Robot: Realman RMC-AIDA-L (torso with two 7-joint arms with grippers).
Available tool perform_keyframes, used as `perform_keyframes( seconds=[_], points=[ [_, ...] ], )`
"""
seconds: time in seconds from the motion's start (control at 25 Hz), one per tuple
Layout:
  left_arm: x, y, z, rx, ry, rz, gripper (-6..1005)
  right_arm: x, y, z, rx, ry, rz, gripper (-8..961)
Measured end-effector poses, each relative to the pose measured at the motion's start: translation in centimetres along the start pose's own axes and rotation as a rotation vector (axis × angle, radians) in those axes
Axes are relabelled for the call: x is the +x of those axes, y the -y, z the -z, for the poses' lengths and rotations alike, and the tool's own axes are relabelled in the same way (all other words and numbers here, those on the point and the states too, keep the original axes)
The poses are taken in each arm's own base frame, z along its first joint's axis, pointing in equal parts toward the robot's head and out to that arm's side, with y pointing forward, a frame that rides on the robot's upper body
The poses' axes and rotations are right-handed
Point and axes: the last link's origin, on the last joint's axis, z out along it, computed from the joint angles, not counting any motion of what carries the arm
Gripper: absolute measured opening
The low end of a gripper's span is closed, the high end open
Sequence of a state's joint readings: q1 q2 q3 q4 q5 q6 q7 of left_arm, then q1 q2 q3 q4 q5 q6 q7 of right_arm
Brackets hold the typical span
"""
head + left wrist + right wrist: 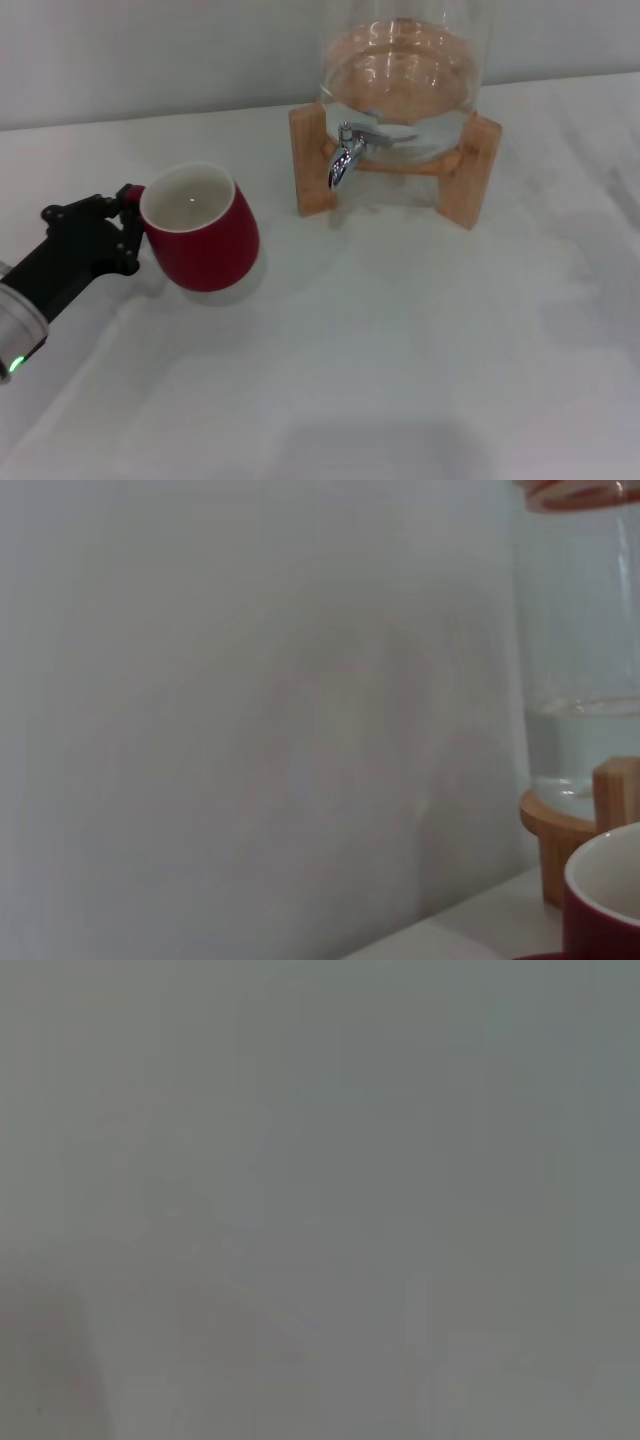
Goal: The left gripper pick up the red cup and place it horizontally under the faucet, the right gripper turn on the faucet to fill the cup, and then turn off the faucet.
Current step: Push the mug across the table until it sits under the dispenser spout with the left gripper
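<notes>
Head view, left to right: left gripper (128, 228) comes in from the near-left edge, black fingers closed on the small handle of the red cup (200, 240). Cup is tilted, mouth facing up and toward the camera, cream inside empty; can't tell whether its base rests on the white table (400, 380) or is just off it. It sits well left of and nearer than the faucet (345, 155), which points its spout down in front of the glass dispenser (405, 70) on the wooden stand (470, 180). Nothing under the spout yet and no water running. Right gripper isn't in any view; right wrist camera shows only blank grey. Left wrist view just catches the cup rim with the dispenser and stand beyond. Looks like pick-up is done and carry is the step in hand. Next move calls for shifting the cup right and far, levelling it, and centring its mouth under the spout before the right arm goes for the lever.
</notes>
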State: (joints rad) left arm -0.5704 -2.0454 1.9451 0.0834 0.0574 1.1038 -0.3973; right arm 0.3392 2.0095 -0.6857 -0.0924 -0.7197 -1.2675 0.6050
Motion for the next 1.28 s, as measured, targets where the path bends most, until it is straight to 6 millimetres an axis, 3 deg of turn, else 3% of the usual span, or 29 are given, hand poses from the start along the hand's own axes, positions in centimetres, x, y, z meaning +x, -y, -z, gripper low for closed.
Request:
perform_keyframes(
  seconds=[0.4, 1.28],
  points=[
    [0.0, -0.7, -2.3, -0.043, 0.084, -0.058, 89, -0.4, 0.0, -0.4, -0.009, 0.015, 0.009, 872],
    [0.7, -2.0, -4.7, -0.112, 0.126, -0.134, 89, -0.6, -0.2, -0.6, -0.017, 0.022, 0.009, 872]
  ],
)
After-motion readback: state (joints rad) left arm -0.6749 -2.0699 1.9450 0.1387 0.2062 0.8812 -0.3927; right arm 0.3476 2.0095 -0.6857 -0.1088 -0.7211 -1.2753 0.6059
